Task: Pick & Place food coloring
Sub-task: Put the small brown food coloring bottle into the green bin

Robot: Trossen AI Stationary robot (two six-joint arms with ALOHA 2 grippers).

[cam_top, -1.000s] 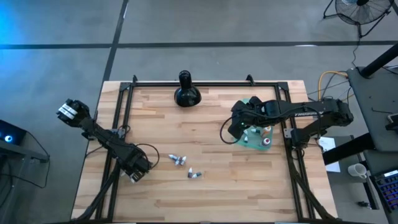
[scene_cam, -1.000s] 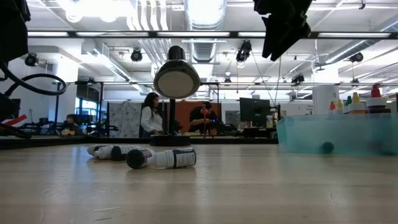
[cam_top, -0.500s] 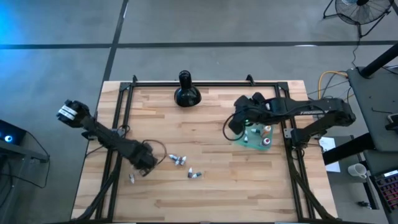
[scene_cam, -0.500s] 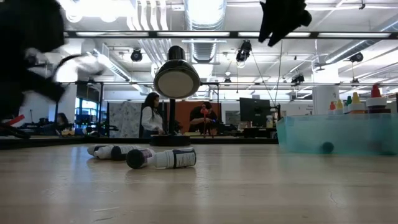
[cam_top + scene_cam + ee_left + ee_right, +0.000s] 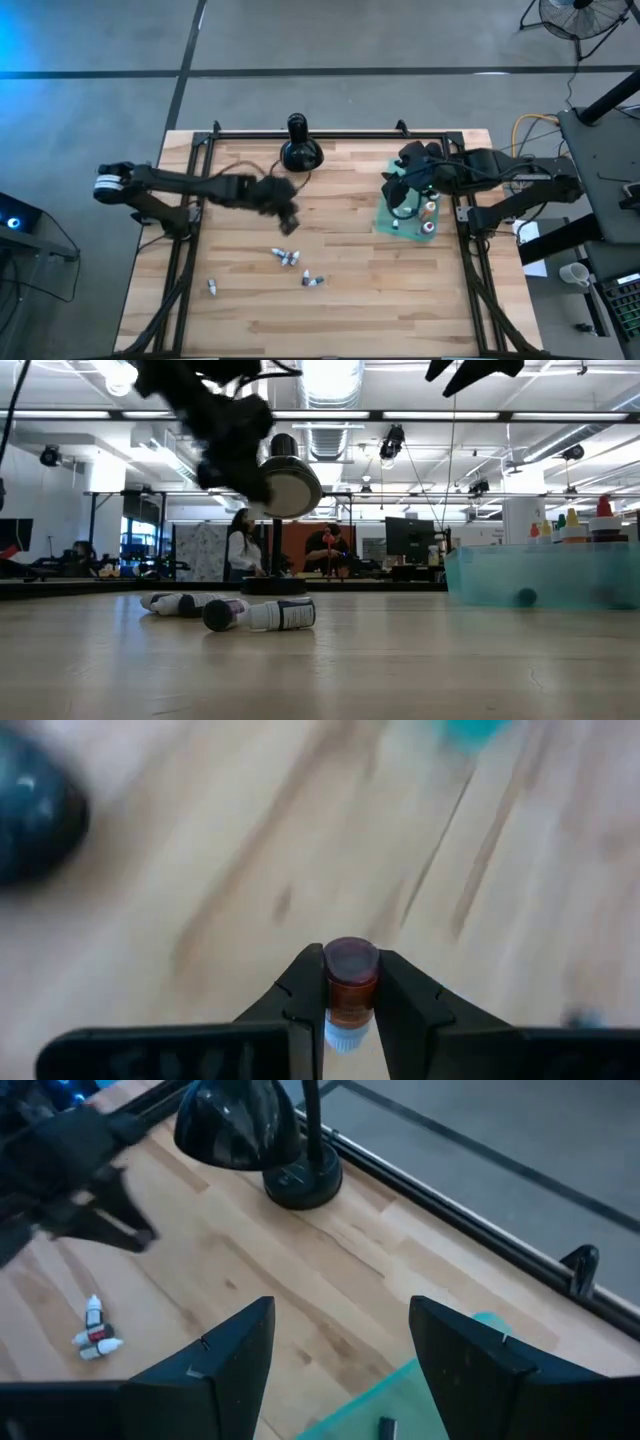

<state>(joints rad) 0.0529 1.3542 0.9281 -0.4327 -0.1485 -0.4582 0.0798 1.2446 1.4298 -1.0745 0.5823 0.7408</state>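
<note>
The left gripper point(image 5: 352, 995) was clenched on a small white-capped bottle point(image 5: 349, 982) of food coloring, its dark red base standing just proud of the two dark fingers; seen from above, that gripper point(image 5: 283, 205) hung over the middle of the wooden table point(image 5: 340, 310), a little left of centre and in front of the black bulbous object point(image 5: 299, 148). Nearest the front edge, one tiny vial point(image 5: 212, 287) lay alone toward the left, well apart from the rest. Farther in, a small cluster of vials point(image 5: 286, 258) lay on its side near the table's middle, with two more vials just to its right and slightly nearer. To the right, a teal tray point(image 5: 384, 216) held several upright droppers point(image 5: 429, 212) with coloured caps, though their exact count was hard to make out. The right gripper point(image 5: 340, 1342) hovered above that tray's far-left part with its fingers spread apart and nothing between them. The black bulbous object stood at the far edge.
</note>
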